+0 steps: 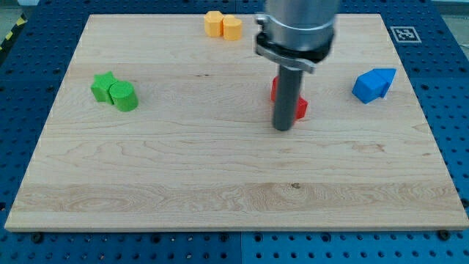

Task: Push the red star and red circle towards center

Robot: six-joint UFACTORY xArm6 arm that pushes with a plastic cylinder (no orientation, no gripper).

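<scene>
Whole bottom half of the board (220, 198) is sitting wide open, while the green pair (115, 92) is crowding the left edge, the yellow pair (223, 25) is hugging the top edge, the blue blocks (373, 84) are guarding the right edge, and red blocks (299, 107) are blocking mid-board right behind my tip (282, 127).

My rod hangs upright from the view's top, my tip (282, 128) seemingly touching the board.

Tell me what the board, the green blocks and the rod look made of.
Board: pale wood, apparently matte, showing grain lines and small knots. Green blocks: likely plastic or painted wood, flat uniform colour, no grain. Rod: dark, slightly sheeny, probably metal or plastic; my tip sits just in front of the red blocks.
</scene>
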